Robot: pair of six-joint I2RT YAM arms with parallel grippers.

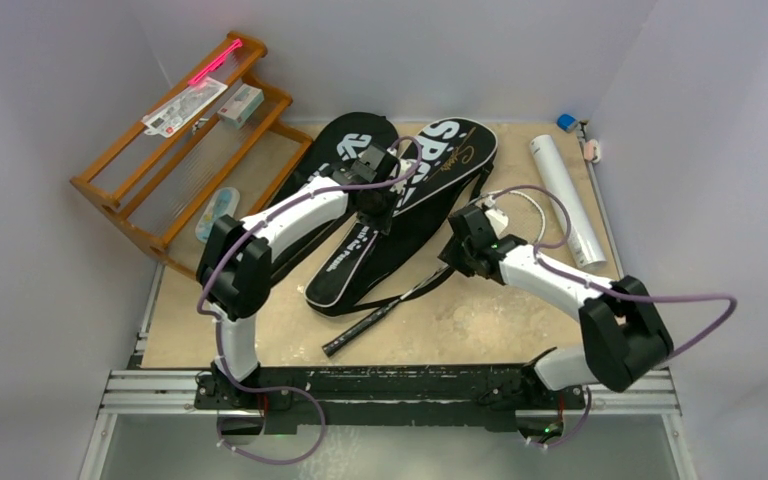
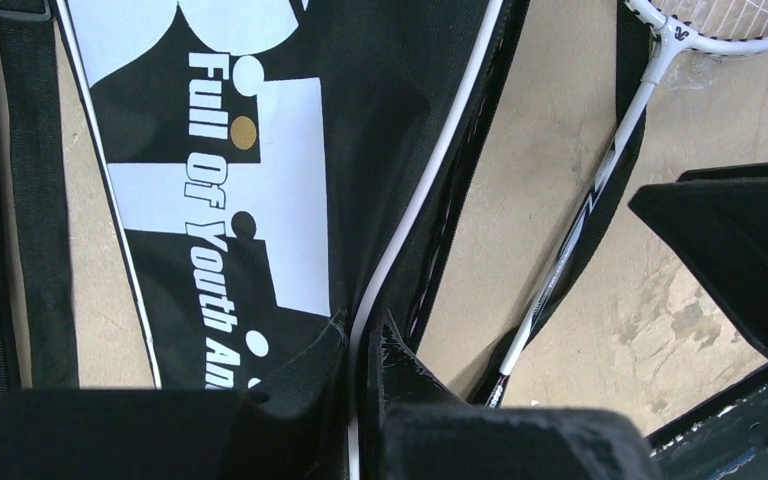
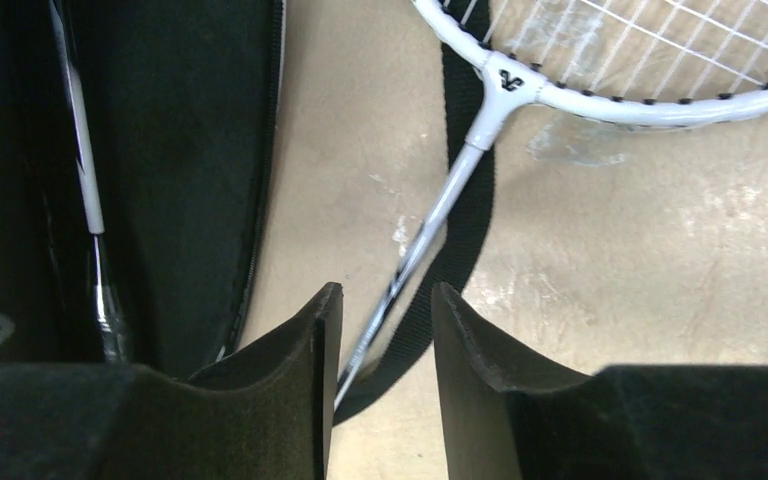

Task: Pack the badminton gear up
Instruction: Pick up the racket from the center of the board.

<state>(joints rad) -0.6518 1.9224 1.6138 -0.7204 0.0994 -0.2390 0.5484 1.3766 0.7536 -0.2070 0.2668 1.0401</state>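
Observation:
Two black racket covers lie side by side mid-table, the "SPORT" cover [image 1: 440,165] to the right of the other cover [image 1: 345,140]. My left gripper [image 2: 365,340] is shut on the white-piped edge of the lettered cover [image 2: 210,200]. A white-framed racket [image 3: 505,85] lies on the table, its black handle [image 1: 360,330] toward the near edge. My right gripper [image 3: 385,300] stands open astride its thin shaft [image 3: 430,225], which runs close to the left finger [image 3: 310,340]. A second racket shaft [image 3: 85,190] shows inside the open cover. The long white tube [image 1: 565,195] lies at the right.
An orange-brown wooden rack [image 1: 175,150] stands at the back left with small packets [image 1: 185,105] and a pink stick [image 1: 210,65] on it. A black strap [image 3: 470,230] crosses under the racket shaft. A small blue item [image 1: 567,122] sits in the far right corner.

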